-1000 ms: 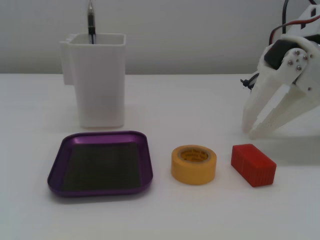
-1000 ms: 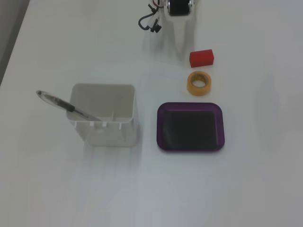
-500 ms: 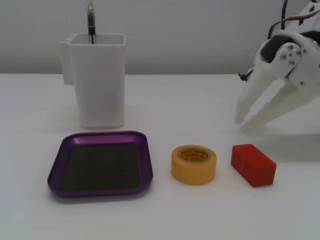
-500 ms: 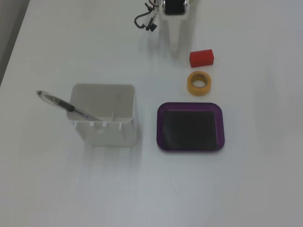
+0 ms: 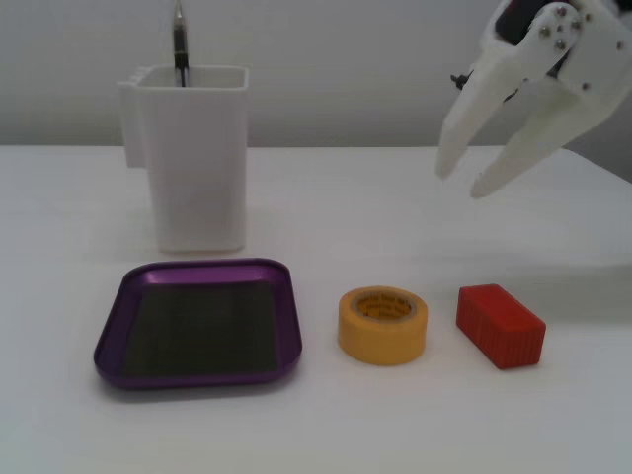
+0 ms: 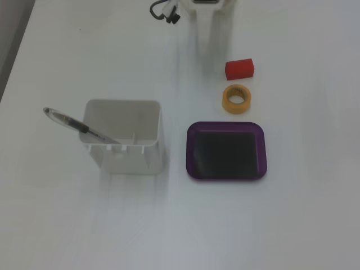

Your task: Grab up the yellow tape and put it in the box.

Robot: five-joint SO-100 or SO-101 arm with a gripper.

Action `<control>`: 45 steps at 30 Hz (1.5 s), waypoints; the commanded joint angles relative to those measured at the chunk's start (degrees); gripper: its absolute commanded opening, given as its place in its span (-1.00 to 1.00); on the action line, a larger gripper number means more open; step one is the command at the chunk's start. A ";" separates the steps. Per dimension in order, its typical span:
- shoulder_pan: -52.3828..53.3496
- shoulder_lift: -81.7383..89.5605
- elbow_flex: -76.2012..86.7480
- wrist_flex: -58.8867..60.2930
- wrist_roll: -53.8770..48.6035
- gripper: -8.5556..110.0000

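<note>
In a fixed view from table height, the white plastic two-finger gripper (image 5: 459, 183) hangs in the air at upper right, fingers spread wide and empty, well above the table (image 5: 395, 197). Below it the small yellow-orange roll of tape (image 5: 383, 325) lies flat on the white surface, between the shallow purple metallic tray with a dark bottom (image 5: 292, 318) on its left and the red ribbed block (image 5: 500, 325) on its right, touching neither. A tall white rectangular container (image 5: 196, 158) holding a pen (image 5: 180, 44) stands behind the tray. In a fixed view from above, the tape (image 6: 237, 98) sits just above the tray (image 6: 226, 175) and just below the red block (image 6: 240, 68); the container (image 6: 125, 138) with its pen (image 6: 76, 125) stands to the tray's left.
</note>
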State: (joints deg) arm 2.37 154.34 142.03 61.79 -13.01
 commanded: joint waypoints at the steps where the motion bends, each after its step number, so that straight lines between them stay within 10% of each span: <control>1: -4.66 -10.90 -11.07 1.32 -0.35 -0.66; 16: -10.28 -44.82 -28.92 0.88 -1.05 -0.66; 45: -9.93 -58.27 -28.83 -13.18 -0.44 -0.83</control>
State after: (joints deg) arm -7.82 95.71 115.58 50.36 -13.80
